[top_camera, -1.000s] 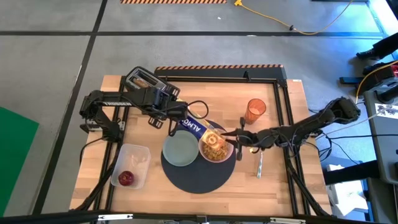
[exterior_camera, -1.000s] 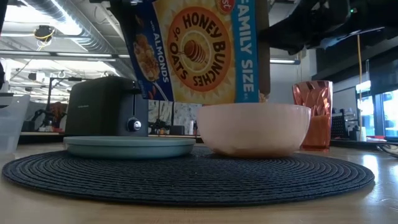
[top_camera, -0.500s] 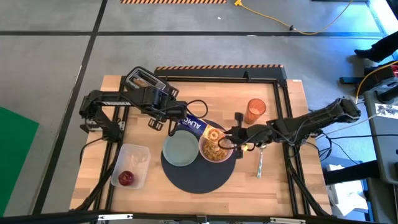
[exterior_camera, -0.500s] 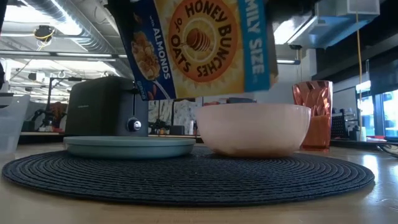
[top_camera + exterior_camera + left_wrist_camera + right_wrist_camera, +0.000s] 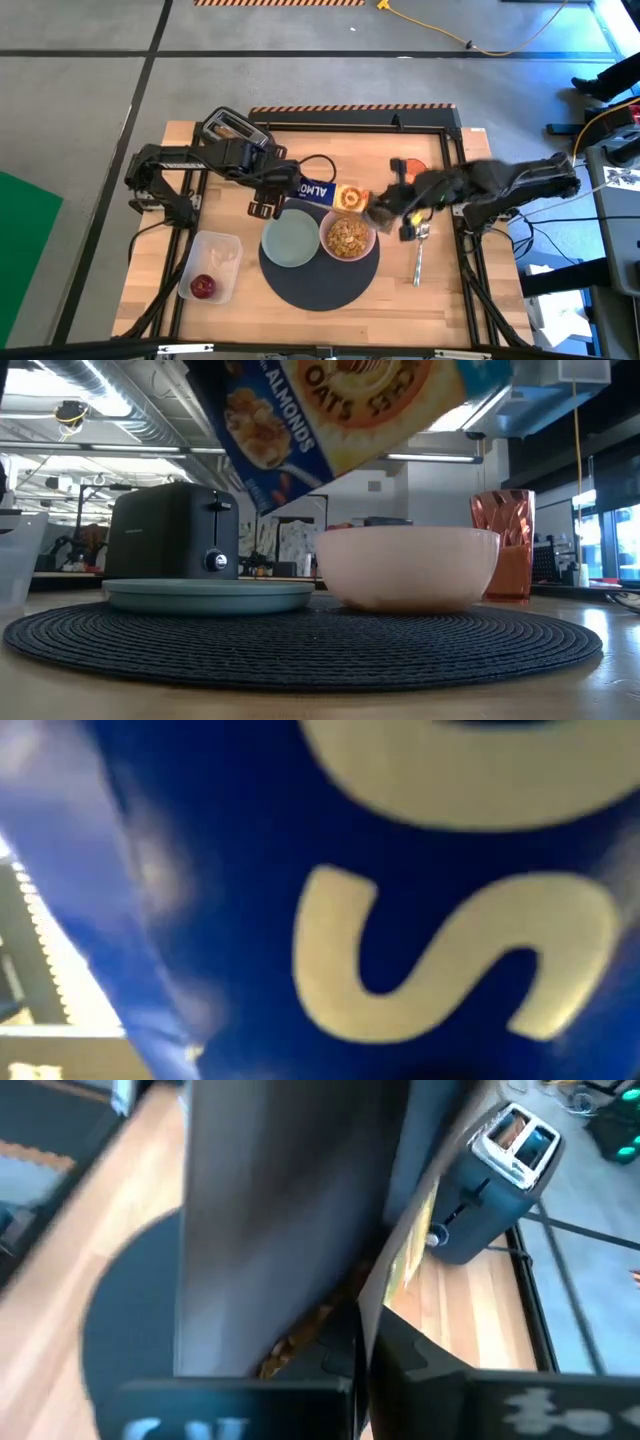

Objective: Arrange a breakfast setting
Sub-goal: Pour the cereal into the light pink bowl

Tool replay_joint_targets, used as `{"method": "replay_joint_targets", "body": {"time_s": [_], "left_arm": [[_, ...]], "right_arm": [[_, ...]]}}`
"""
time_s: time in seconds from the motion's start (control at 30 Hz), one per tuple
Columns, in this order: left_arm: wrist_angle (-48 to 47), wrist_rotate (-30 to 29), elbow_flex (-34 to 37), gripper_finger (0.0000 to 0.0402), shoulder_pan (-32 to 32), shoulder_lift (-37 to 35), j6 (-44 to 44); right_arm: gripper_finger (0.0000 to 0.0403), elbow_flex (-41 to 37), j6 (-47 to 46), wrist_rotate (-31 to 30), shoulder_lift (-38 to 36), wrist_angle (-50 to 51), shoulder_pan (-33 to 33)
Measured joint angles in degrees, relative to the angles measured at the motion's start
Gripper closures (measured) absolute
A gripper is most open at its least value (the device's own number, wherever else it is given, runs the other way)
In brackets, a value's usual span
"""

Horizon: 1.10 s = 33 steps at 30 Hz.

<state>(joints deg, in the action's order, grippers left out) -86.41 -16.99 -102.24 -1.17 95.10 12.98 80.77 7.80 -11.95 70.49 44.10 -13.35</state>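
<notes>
A blue and yellow cereal box [image 5: 335, 195] hangs over the far side of the round dark mat [image 5: 320, 285], held between my left gripper [image 5: 283, 197] and my right gripper [image 5: 380, 210]. The pale green plate [image 5: 290, 242] and the pink bowl [image 5: 347, 238], which holds cereal, rest on the mat. The orange cup [image 5: 510, 545] stands behind my right arm. The metal spoon [image 5: 418, 262] lies right of the mat. A toast slice [image 5: 228, 127] sits down inside the toaster. A small red fruit [image 5: 203, 287] lies in the clear tub. My left gripper holds the box by its closed end [image 5: 300, 190], coming from the table's left and slanting down; the wrist hides the fingers. The box [image 5: 350, 420] is clear of the table and tilted, closed end lowest. My right gripper is shut on a grey flap's edge [image 5: 362, 1330] at the box's open end, pinched between the two fingers from the table's right.
The black toaster [image 5: 235, 135] stands at the far left of the table. The clear plastic tub [image 5: 212, 265] sits at the near left. A black frame rail [image 5: 455, 170] runs along the right side, under my right arm.
My right gripper has risen from beside the bowl's right rim to the box's open end. My left gripper has rolled in place. The box's open end has swung up and away from the bowl, so the box now tilts more steeply.
</notes>
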Motion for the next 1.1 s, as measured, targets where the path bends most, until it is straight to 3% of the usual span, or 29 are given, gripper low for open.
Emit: {"method": "replay_joint_targets", "body": {"time_s": [0.23,0.4,0.57,0.77,0.97,1.1], "left_arm": [[10.4,2.6,0.2,0.0211,0.1,0.2,1.5],[17.5,2.7,0.5,0.0211,1.5,0.5,4.1],[21.2,5.1,0.5,0.0211,5.4,0.5,4.6],[34.3,17.0,6.9,0.0211,9.9,0.4,4.2],[54.1,27.8,17.6,0.0212,12.2,0.5,4.3],[64.9,29.2,23.0,0.0216,13.3,0.5,4.5]], "right_arm": [[0.0403,15.5,0.2,14.8,3.6,11.4,11.6],[0.0403,24.9,1.5,21.0,9.7,19.6,16.1],[0.0403,32.8,3.8,19.9,14.3,24.5,16.4],[0.0403,42.3,4.9,17.6,17.6,31.5,16.5],[0.0395,43.5,4.5,16.5,17.4,33.3,16.4],[0.036,43.6,4.9,13.8,17.2,31.6,16.4]]}}
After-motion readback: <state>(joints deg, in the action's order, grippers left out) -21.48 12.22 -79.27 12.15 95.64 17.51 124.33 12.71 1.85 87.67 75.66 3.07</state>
